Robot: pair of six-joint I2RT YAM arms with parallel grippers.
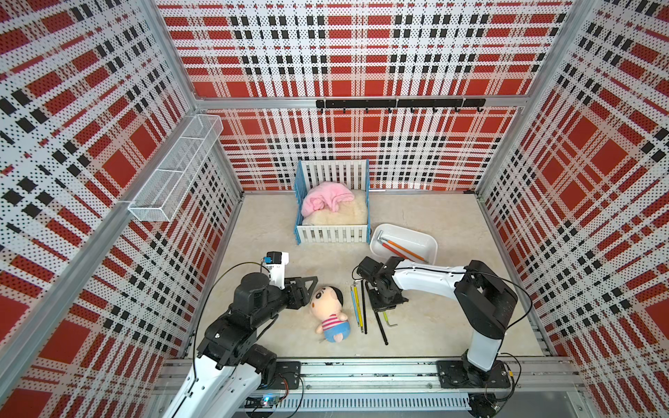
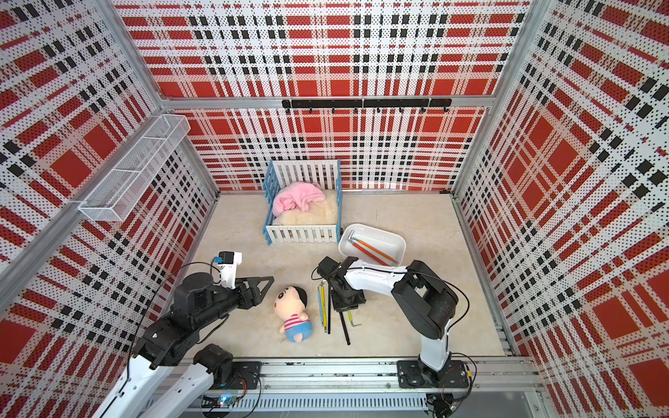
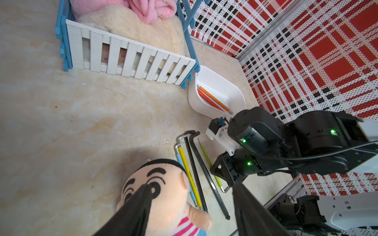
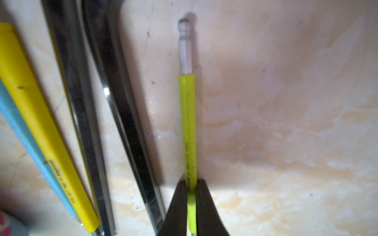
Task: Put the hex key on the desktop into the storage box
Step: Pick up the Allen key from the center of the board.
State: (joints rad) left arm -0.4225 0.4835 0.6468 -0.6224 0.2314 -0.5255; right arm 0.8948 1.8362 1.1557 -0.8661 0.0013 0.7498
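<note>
Several hex keys lie side by side on the desktop [image 1: 452, 325]: blue [image 1: 352, 300], yellow [image 1: 356, 307], two black ones [image 1: 364, 311] and a lime-green one [image 4: 187, 122]. My right gripper [image 4: 191, 181] points down at the surface and is shut on the lime-green hex key's sleeve; its bent end shows below the wrist [image 1: 391, 324]. The white storage box [image 1: 430, 246] stands behind the right arm and holds an orange and a red hex key [image 1: 402, 248]. My left gripper [image 3: 191, 186] hovers open and empty beside the plush doll.
A plush doll [image 1: 329, 311] lies just left of the hex keys. The blue-and-white crib [image 1: 333, 231] with a pink blanket stands at the back centre, close to the box. A wire-mesh basket [image 1: 173, 173] hangs on the left wall, and a black hook rail [image 1: 398, 103] on the back wall.
</note>
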